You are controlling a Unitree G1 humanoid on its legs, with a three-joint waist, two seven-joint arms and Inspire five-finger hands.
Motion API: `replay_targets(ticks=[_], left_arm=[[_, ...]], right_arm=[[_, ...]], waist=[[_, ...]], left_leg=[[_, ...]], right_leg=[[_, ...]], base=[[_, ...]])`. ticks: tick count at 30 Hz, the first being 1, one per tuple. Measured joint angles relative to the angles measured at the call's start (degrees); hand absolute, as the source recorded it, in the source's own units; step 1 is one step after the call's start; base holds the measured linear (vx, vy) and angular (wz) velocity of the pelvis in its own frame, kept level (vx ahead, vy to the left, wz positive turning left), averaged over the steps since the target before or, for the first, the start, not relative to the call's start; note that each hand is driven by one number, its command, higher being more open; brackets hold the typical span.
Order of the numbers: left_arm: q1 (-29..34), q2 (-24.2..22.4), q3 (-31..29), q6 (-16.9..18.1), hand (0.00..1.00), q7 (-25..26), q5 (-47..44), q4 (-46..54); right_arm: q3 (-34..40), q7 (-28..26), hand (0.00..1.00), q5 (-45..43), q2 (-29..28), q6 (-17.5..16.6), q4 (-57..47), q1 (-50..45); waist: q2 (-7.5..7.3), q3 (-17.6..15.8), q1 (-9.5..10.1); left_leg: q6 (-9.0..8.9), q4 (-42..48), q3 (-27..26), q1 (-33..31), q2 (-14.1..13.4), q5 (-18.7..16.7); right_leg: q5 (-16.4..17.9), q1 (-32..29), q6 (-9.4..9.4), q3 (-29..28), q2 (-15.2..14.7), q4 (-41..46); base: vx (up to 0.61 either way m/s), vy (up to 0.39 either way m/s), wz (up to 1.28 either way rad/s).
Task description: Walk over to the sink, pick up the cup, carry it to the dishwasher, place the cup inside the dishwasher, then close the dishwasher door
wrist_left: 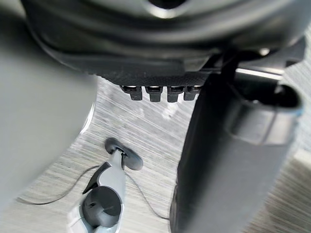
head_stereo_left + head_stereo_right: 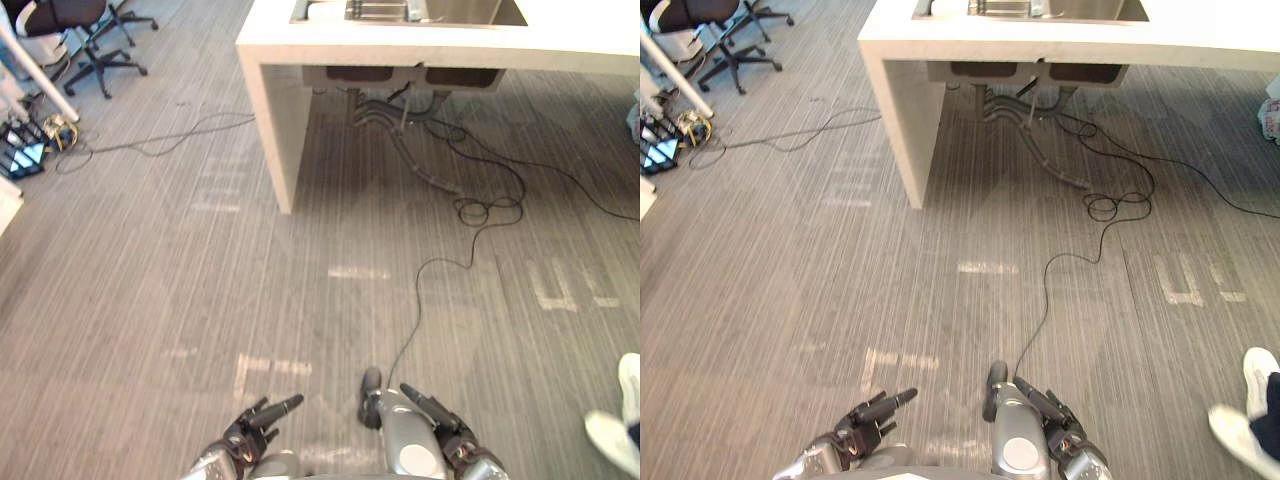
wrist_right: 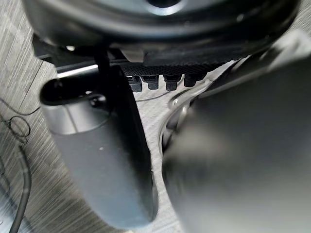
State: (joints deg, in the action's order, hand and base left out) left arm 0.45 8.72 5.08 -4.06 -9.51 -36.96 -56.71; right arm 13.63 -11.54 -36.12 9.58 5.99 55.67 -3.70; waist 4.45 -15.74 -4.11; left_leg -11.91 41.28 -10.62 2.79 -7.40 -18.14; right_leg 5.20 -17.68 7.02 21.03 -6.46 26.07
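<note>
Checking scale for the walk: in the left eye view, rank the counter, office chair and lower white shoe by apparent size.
1. counter
2. office chair
3. lower white shoe
Chair and shoe look close, both cropped, so unsure.

The sink [image 2: 440, 10] sits at the top edge of the frame, right of centre, a metal basin sunk into a white counter [image 2: 400, 45]. Its near strip shows, and the rest is cut off by the frame's upper border. The inner walls look grey and shiny, with a divider or fitting towards the left end. Beneath the counter, in the upper middle of the frame, two dark bowl undersides [image 2: 360, 73] hang side by side, and grey drain hoses [image 2: 400, 125] run down from them and off to the right.
</note>
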Motion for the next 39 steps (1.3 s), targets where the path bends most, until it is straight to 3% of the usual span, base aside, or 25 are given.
replay_targets(ticks=[2, 4, 6, 8, 10, 12, 14, 15, 16, 17, 20, 21, 22, 23, 24, 26, 27, 28, 30, 32, 34, 35, 36, 37, 39], left_arm=[[-1.28, -0.38, -0.36, 1.97, 1.0, -0.39, -0.47, -0.01], [-2.56, -0.72, -1.19, 3.08, 1.0, -0.7, -1.59, 0.09], [-2.79, -1.36, -1.19, 4.26, 1.0, -2.1, -2.58, 1.36], [-3.13, -2.37, -1.33, 6.01, 1.0, -2.97, -2.53, 2.83], [-3.09, -3.09, -1.33, 7.4, 1.0, -3.0, -2.53, 2.88], [-3.09, -3.28, -1.29, 8.47, 1.0, -2.84, -2.61, 2.9], [-3.06, -3.46, -1.28, 8.44, 1.0, -2.18, -3.19, 2.69], [-3.1, -3.4, -1.38, 8.36, 1.0, -1.92, -3.59, 2.72], [-3.18, -3.33, -2.66, 8.22, 1.0, -1.38, -4.18, 3.35], [-3.14, -3.32, -3.35, 8.18, 1.0, -1.06, -4.74, 4.0], [-2.16, -3.1, -5.56, 7.82, 1.0, 0.92, -5.36, 5.06], [-2.14, -3.31, -6.08, 7.71, 1.0, 1.64, -5.34, 5.01], [-1.99, -3.26, -6.14, 7.71, 1.0, 1.82, -5.27, 5.02], [-1.45, -3.15, -6.31, 7.8, 1.0, 2.3, -5.12, 5.17], [-0.96, -2.97, -6.37, 7.84, 1.0, 3.08, -5.11, 5.46], [0.5, -2.92, -6.68, 7.92, 1.0, 4.42, -5.18, 7.44], [0.84, -2.91, -7.03, 8.2, 1.0, 4.58, -5.18, 8.39], [0.83, -2.91, -7.02, 8.38, 1.0, 4.7, -5.17, 8.88], [0.23, -2.98, -6.72, 10.39, 1.0, 5.23, -5.13, 9.35], [0.26, -3.08, -5.74, 14.2, 1.0, 6.69, -5.19, 9.5], [3.09, -2.67, -6.41, 21.21, 1.0, 10.92, -5.18, 14.16], [3.48, -3.23, -7.26, 22.82, 1.0, 12.12, -5.17, 16.12], [4.12, -4.6, -8.17, 25.36, 1.0, 15.33, -4.28, 21.58], [5.14, -5.22, -8.93, 28.56, 1.0, 18.21, -2.01, 28.92], [5.22, -5.36, -10.72, 32.6, 1.0, 22.27, 1.4, 39.87]], right_arm=[[0.05, -0.21, 1.0, 1.88, 1.33, -0.45, 0.11, 1.12], [0.84, -0.58, 1.0, 2.55, 1.7, -1.57, 0.82, 2.15], [1.19, -0.7, 1.0, 2.45, 2.18, -3.18, 0.98, 3.4], [1.92, -0.88, 1.0, 2.39, 2.74, -3.9, 1.09, 5.57], [1.86, -0.9, 1.0, 2.24, 2.72, -4.21, 1.0, 6.73], [1.64, -0.91, 1.0, 1.95, 2.34, -4.03, 1.31, 7.15], [1.57, -0.87, 1.0, 1.97, 2.07, -3.24, 2.47, 6.4], [1.47, -0.87, 1.0, 1.97, 1.84, -3.18, 2.45, 6.16], [0.04, -1.0, 1.0, 1.99, 1.78, -2.58, 2.45, 5.28], [-0.53, -0.99, 1.0, 2.0, 1.85, -2.21, 2.64, 5.23], [-0.57, -0.99, 1.0, 2.63, 1.14, 0.02, 5.72, 4.16], [-0.54, -1.02, 1.0, 3.37, 0.86, 0.19, 6.27, 4.15], [-0.58, -1.01, 1.0, 4.0, 0.61, 0.2, 6.68, 4.11], [-0.25, -0.82, 1.0, 4.4, 0.36, -1.66, 6.83, 4.2], [-0.41, -0.9, 1.0, 4.43, 1.15, -1.88, 6.81, 5.18], [-0.55, -0.77, 1.0, 3.87, 1.42, -2.42, 6.94, 6.86], [-0.54, -0.94, 1.0, 3.26, 1.35, -2.96, 6.7, 6.86], [-0.5, -1.02, 1.0, 2.63, 1.37, -3.16, 6.38, 6.82], [-0.47, -0.99, 1.0, 1.73, 1.25, -3.44, 5.66, 6.67], [-0.1, -0.96, 1.0, 1.27, 0.48, -3.68, 5.26, 5.39], [0.08, -0.89, 1.0, 1.34, -2.41, -2.3, 4.66, 1.98], [0.11, -0.86, 1.0, 1.4, -2.75, -1.85, 4.65, 1.31], [1.42, 0.02, 1.0, 1.57, -2.37, -1.68, 4.65, 1.09], [2.66, 0.14, 1.0, 1.58, -1.74, -1.15, 4.43, 0.93], [5.16, 0.47, 1.0, 2.08, -1.63, 0.13, 4.18, 0.14]], waist=[[1.07, -0.17, 0.04], [0.41, -1.32, 0.25], [-0.85, -2.11, 0.68], [-1.01, -2.53, 1.86], [-1.0, -2.76, 2.0], [0.0, -3.31, 2.32], [1.12, -3.61, 3.0], [1.22, -3.7, 3.36], [-0.12, -3.98, 4.04], [-0.61, -4.08, 4.31], [-4.12, -1.77, 5.0], [-4.6, -1.68, 4.45], [-4.86, -1.68, 4.25], [-5.35, -1.76, 4.11], [-5.41, -1.76, 3.85], [-5.23, -1.79, 3.76], [-5.13, -1.84, 3.72], [-4.94, -1.91, 3.57], [-3.93, -2.28, 3.06], [-3.91, -2.28, 3.03], [-7.64, -0.14, 3.39], [-8.18, 0.28, 3.47], [-5.01, 0.18, 4.4], [-3.18, 0.36, 4.7], [-2.06, 0.42, 4.77]], left_leg=[[0.68, 18.03, -0.67, -8.21, -4.57, 2.77], [3.61, 23.74, -0.85, -12.21, -5.51, 1.74], [5.06, 17.02, -1.54, -16.6, -2.96, 0.98], [5.95, 0.35, -2.83, -19.57, 0.37, 1.29], [6.5, -17.24, -3.26, -20.29, 2.85, 5.04], [4.62, -32.29, -2.87, -20.15, 2.5, 11.38], [4.67, -34.84, -3.23, -19.01, 0.27, 12.99], [5.79, -34.52, -3.11, -18.28, 0.34, 15.99], [7.34, -30.42, -3.27, -18.61, 1.16, 19.32], [7.54, -27.75, -3.17, -19.52, 1.56, 19.37], [12.58, -19.99, -4.76, -20.8, 5.84, 16.74], [16.0, -19.49, -5.26, -19.92, 7.73, 14.77], [16.83, -19.48, -5.32, -19.08, 8.59, 14.11], [17.72, -19.43, -5.2, -16.8, 9.89, 12.33], [18.19, -19.04, -4.85, -14.36, 10.26, 10.32], [17.84, -19.94, -2.99, -10.09, 10.21, 8.23], [17.43, -21.98, -1.15, -7.1, 10.05, 7.89], [17.25, -22.85, -0.43, -5.85, 9.68, 7.82], [15.92, -23.32, 2.66, -3.15, 7.22, 7.78], [13.7, -23.05, 5.4, -1.38, 6.12, 6.46], [9.41, -22.54, 9.17, 1.19, 6.76, 3.02], [8.83, -22.11, 9.66, 1.62, 6.61, 1.7], [7.5, -20.69, 10.17, 1.05, 3.38, 0.3], [7.26, -20.54, 10.51, 0.26, 1.45, -0.36], [7.07, -21.32, 11.76, 0.99, 0.22, -0.27]], right_leg=[[2.4, 3.95, 0.69, 0.05, 1.94, -1.12], [3.39, 10.71, 0.85, 0.02, 3.14, -4.73], [3.63, 16.66, 0.4, -0.7, 3.6, -10.02], [3.46, 18.96, -0.16, -2.66, 3.65, -12.84], [3.49, 21.1, -0.95, -3.58, 3.7, -15.24], [3.77, 24.59, -2.45, -4.75, 5.55, -18.35], [6.48, 28.4, -4.36, -6.61, 7.15, -18.38], [7.92, 29.24, -4.75, -7.48, 6.86, -17.67], [11.92, 29.48, -5.37, -9.23, 4.99, -14.99], [13.16, 29.27, -5.88, -9.94, 4.14, -13.88], [18.18, 27.51, -9.49, -11.26, -2.03, -4.85], [16.55, 21.49, -12.91, -11.52, -5.46, 9.17], [14.2, 18.73, -15.2, -12.11, -6.97, 15.59], [7.56, 14.16, -15.96, -14.0, -9.13, 26.45], [6.68, 10.27, -14.82, -14.06, -10.57, 35.07], [9.39, 5.83, -10.42, -10.44, -11.83, 39.5], [10.87, 3.47, -8.7, -7.54, -11.99, 35.68], [11.37, 2.41, -8.78, -6.18, -11.85, 32.19], [9.54, 0.34, -11.27, -4.53, -9.42, 10.02], [5.18, 0.27, -11.5, -6.23, -7.92, -0.59], [-9.96, 0.4, -10.56, -7.57, -8.36, -4.21], [-6.7, 0.64, -9.31, -6.3, -8.81, -2.6], [-4.73, 0.69, -8.93, -5.25, -6.53, -0.98], [-2.75, 0.41, -8.21, -4.04, -5.0, -0.86], [-0.08, 0.58, -7.4, -2.54, -4.54, 1.63]], base=[[0.61, -0.214, -0.13], [0.55, -0.158, -0.11], [0.43, -0.078, -0.23], [0.37, -0.009, -0.43], [0.3, 0.018, -0.22], [0.34, 0.062, -0.33], [0.4, 0.166, -0.43], [0.39, 0.226, -0.48], [0.4, 0.246, -0.47], [0.42, 0.273, -0.57], [0.51, 0.251, -0.32], [0.46, 0.157, 0.03], [0.54, 0.218, 0.17], [0.52, 0.165, 0.16], [0.52, 0.132, 0.11], [0.49, 0.047, 0.17], [0.53, -0.011, 0.35], [0.41, -0.042, 0.57], [0.4, -0.116, 0.79], [0.46, -0.227, 0.86], [0.5, -0.376, 0.98], [0.35, -0.345, 0.54], [0.34, -0.317, 0.31], [0.39, -0.363, 0.17], [0.29, -0.237, 0.26]])
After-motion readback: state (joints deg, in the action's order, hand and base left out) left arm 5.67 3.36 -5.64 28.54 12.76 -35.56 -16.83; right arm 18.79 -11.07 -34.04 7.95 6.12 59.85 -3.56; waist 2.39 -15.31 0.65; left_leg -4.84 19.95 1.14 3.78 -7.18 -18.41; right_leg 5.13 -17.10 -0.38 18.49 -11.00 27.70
